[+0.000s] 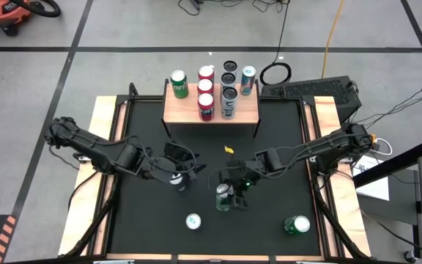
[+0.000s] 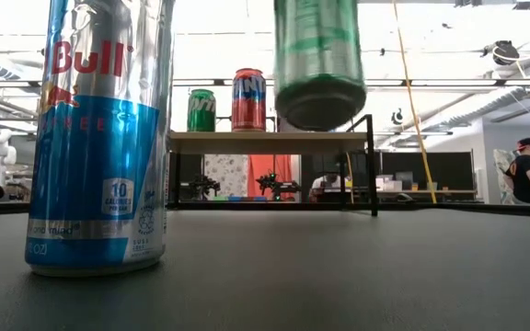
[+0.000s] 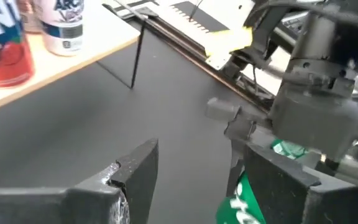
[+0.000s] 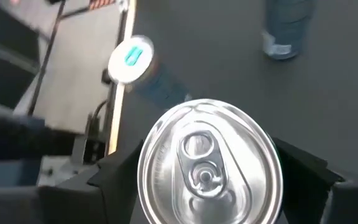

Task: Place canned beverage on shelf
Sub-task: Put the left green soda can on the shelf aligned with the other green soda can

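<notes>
Green can [image 1: 225,196] is upright in your right gripper [image 1: 231,192], jaws clamped on its sides, lifted clear of table [image 1: 269,147]. Shelf [image 1: 185,111] lies straight ahead, well apart; keep can's axis vertical. Left gripper [image 1: 176,178] waits beside can, part open, empty.

The right gripper [image 4: 210,177] holds a silver-topped aluminium can [image 4: 209,165], seen from straight above, its round lid with the pull tab and unopened mouth filling the middle of the view. The dark jaws stand one on either side of the can, pressed against its wall. Beyond it lies the black desk [image 4: 229,62]. On it stands a slim blue can with a white lid and a teal tab [image 4: 132,59], close to the desk's light-wood side edge [image 4: 86,68]. Farther off, well apart from both, stands another can with a pale blue, blurred body [image 4: 286,28].
</notes>
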Robot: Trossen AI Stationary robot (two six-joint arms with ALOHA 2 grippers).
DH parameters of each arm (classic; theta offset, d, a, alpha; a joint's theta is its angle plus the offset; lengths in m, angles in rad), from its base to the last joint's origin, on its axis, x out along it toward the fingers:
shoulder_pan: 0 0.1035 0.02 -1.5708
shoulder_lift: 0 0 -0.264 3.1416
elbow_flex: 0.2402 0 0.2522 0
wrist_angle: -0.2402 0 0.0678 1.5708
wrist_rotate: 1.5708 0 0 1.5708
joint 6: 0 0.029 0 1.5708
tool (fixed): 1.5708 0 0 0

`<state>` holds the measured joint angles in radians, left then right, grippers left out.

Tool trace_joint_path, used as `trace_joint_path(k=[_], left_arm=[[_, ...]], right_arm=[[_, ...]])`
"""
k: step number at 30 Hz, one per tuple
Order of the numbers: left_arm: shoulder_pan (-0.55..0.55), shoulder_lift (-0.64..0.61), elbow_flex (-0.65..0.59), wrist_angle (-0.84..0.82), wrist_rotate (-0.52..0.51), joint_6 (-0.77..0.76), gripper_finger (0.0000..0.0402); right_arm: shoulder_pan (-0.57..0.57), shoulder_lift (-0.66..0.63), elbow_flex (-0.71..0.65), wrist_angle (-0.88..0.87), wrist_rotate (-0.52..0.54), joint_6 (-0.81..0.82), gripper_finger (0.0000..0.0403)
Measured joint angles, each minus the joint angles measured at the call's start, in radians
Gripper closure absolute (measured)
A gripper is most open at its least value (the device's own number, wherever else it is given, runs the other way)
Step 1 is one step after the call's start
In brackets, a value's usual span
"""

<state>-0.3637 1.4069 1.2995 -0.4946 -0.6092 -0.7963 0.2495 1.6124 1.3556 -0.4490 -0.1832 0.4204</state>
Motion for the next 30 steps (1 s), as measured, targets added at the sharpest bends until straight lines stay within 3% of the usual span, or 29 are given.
trace_joint_path(k=[9,15,19,23,30], left_arm=[[0.002,-0.085,0.0,-0.134,0.011,0.002,0.0165],[-0.004,-0.141,-0.002,-0.135,0.094,0.125,0.0165],[-0.021,-0.149,-0.002,-0.143,0.128,0.086,0.0162],[-0.046,-0.147,-0.002,-0.147,0.191,0.055,0.0131],[-0.077,-0.141,-0.001,-0.151,0.145,0.017,0.0034]], right_arm=[[-0.015,-0.001,0.03,0.005,0.125,0.193,0.0124],[-0.034,-0.001,0.033,0.025,0.16,0.319,0.0124],[-0.056,-0.001,0.033,0.047,0.173,0.398,0.0124],[-0.075,-0.001,0.033,0.059,0.184,0.459,0.0124],[-0.093,-0.001,0.033,0.162,0.186,0.519,0.0124]])
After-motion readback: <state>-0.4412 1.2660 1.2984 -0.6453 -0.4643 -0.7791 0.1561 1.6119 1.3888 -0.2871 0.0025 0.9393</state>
